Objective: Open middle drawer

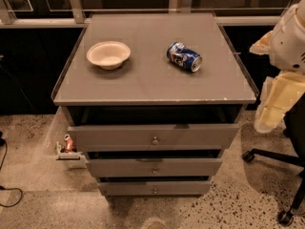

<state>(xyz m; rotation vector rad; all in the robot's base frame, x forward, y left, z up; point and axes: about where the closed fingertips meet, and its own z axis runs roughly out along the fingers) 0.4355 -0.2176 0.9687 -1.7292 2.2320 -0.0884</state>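
Observation:
The grey cabinet (152, 87) has three stacked drawer fronts. The middle drawer (119, 167) is the second front, shallow and wide, with a small round metal knob (155, 170) at its centre. A dark gap shows above it. The taller top drawer front (109, 137) stands slightly forward of the cabinet's top. The narrow bottom drawer front (124, 189) is lowest. The gripper is in view. Its white body and cream fingers show at the right edge, beside the cabinet and apart from the drawers.
A cream bowl (108, 55) and a blue soda can (184, 56) lying on its side rest on the cabinet top. A small clear bin with items (66, 147) hangs at the cabinet's left. An office chair base (274, 159) stands at the right. A cable (9, 194) lies on the speckled floor at the left.

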